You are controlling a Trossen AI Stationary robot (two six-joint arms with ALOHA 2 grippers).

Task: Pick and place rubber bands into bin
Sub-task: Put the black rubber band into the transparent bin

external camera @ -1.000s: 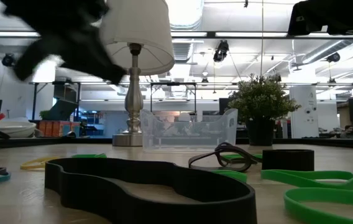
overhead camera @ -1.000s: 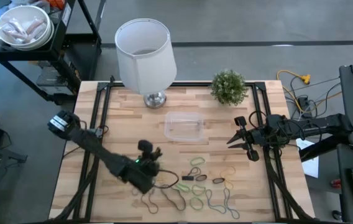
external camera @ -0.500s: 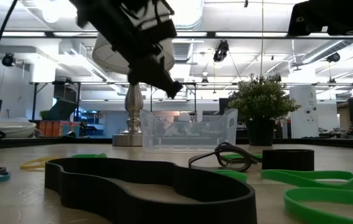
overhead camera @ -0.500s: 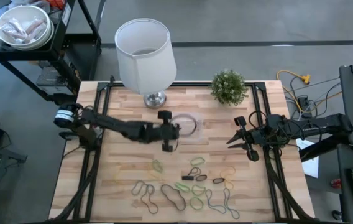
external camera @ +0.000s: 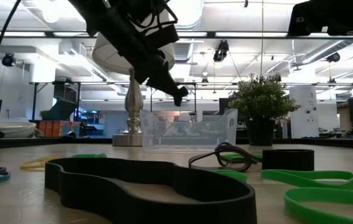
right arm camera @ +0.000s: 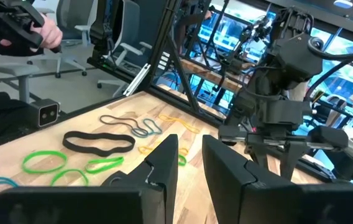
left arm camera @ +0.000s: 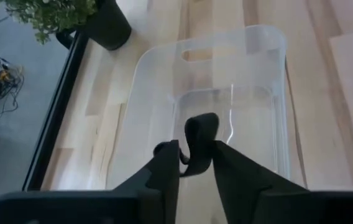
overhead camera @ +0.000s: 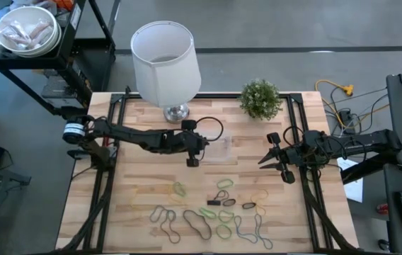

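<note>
The clear bin (overhead camera: 215, 147) stands mid-table, in front of the lamp. My left gripper (overhead camera: 202, 146) reaches in from the table's left and hangs over the bin's left end (left arm camera: 226, 112), slanting down; in the low view it hangs above the bin's rim (external camera: 179, 96). Its fingers stand a little apart, with a black rubber band (left arm camera: 200, 134) looped up between their tips. Several more rubber bands (overhead camera: 222, 205), green, tan and dark, lie flat on the near part of the table. My right gripper (overhead camera: 262, 161) waits level above the table's right side, open with nothing between its fingers (right arm camera: 189, 163). My left gripper has the black band's lower part (left arm camera: 186, 163) between its parted fingertips, and a bit of the band lies against one fingertip (left arm camera: 166, 150). The loop stands up past the fingertips, clear of the bin's floor. I cannot tell whether both fingers touch it.
A lamp with a white shade (overhead camera: 162, 53) and metal foot (overhead camera: 177, 113) stands just behind the bin. A small potted plant (overhead camera: 261, 99) sits at the far right. In the right wrist view a person's hand (right arm camera: 47, 31) shows beyond the table.
My left gripper has swung from among the bands at the table's near left toward the far edge and the right, rolling as it went. It now hangs over the bin's left end. Over the last half second it has barely shifted.
</note>
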